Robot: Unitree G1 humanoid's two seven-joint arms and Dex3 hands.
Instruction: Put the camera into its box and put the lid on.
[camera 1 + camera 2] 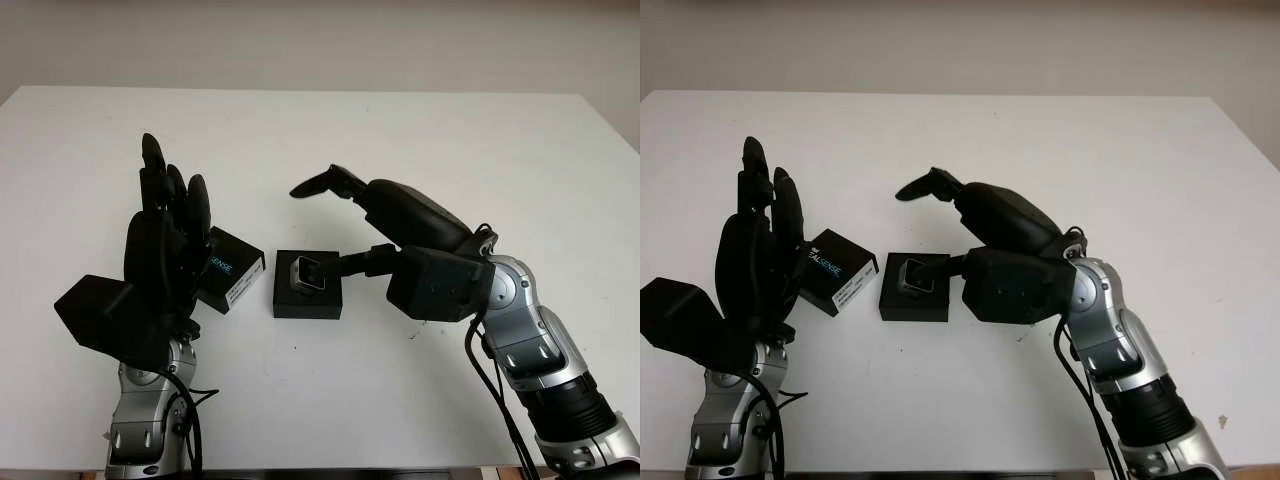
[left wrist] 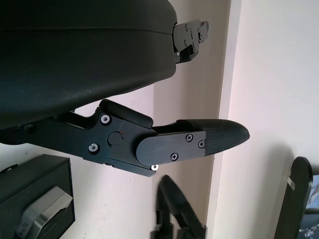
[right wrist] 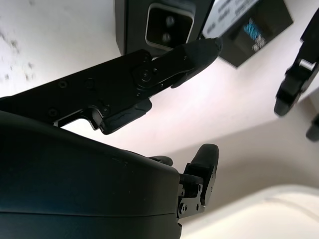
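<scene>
Left eye view gave us 1 white tabletop (image 1: 330, 140) carrying 3 task things: 1 black box (image 1: 308, 297) near the middle, toward the front edge, 1 silver camera (image 1: 307, 275) seated in it, and 1 printed black lid (image 1: 230, 269) lying just beside the box toward the tabletop's left edge. We counted 2 hands. Our right hand (image 1: 400, 240) reached over the box, holding nothing, 1 finger (image 1: 345, 265) at the camera. Our left hand (image 1: 165, 235) stood raised beside the lid, holding nothing.

White table (image 1: 420, 150) with box (image 1: 307, 304), lid (image 1: 232, 268)
</scene>
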